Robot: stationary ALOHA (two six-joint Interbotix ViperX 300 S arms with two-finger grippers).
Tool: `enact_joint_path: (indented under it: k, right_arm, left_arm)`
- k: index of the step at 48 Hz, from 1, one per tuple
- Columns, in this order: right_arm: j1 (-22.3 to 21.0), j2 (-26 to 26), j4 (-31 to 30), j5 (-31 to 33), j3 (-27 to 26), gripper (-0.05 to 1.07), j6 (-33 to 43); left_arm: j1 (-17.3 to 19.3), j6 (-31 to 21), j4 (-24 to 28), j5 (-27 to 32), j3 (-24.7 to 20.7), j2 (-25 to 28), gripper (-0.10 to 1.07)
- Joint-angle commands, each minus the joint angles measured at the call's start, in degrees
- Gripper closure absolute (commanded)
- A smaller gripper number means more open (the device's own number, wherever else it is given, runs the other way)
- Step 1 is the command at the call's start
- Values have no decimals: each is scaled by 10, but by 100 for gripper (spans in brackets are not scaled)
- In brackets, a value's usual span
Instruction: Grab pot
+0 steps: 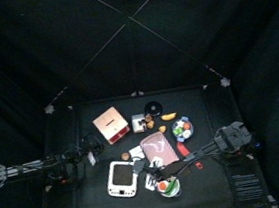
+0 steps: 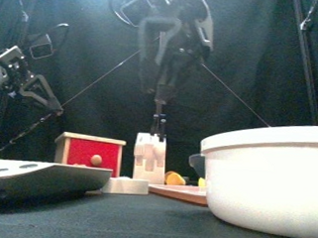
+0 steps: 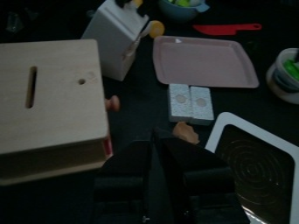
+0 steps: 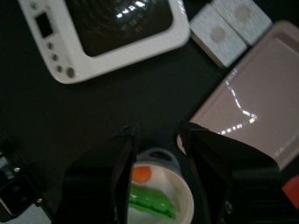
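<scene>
- The pot, a small white vessel holding green and red pieces, sits at the front of the worktop, just beside the white scale and the pink tray.
- The right gripper hangs above and to the back left of the pot, jaws open and not yet around its rim.
- To grab well, I would move across to the pot, then lower, keep the rim centred between the jaws, and close without nudging the tray.
- The left gripper rests low near the wooden box; its jaws appear part open.
- No readable writing or brand shows anywhere.
</scene>
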Motion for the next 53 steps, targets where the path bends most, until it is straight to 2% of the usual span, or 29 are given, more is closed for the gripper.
enact_joint_path:
  k: [1,10,19,25,39,46,53]
  right_arm:
    - [13,-47,-9,-8,40,24,34]
    - [33,-74,2,-33,118,24,83]
    - [49,-103,45,-93,181,24,88]
    - [53,-111,49,-117,213,24,89]
    - [49,-94,41,-142,247,24,87]
    - [47,-88,39,-162,252,24,84]
    - [47,-96,29,-160,248,24,87]
  left_arm:
    - [-1,1,9,-27,-16,2,42]
    - [-2,20,13,-62,-16,2,42]
    - [-2,54,9,-105,-17,2,42]
    - [-2,81,-8,-131,-17,2,42]
    - [-2,162,-62,-182,-12,2,42]
    - [-2,207,-91,-221,-10,2,42]
    - [-2,256,-140,-229,-2,2,42]
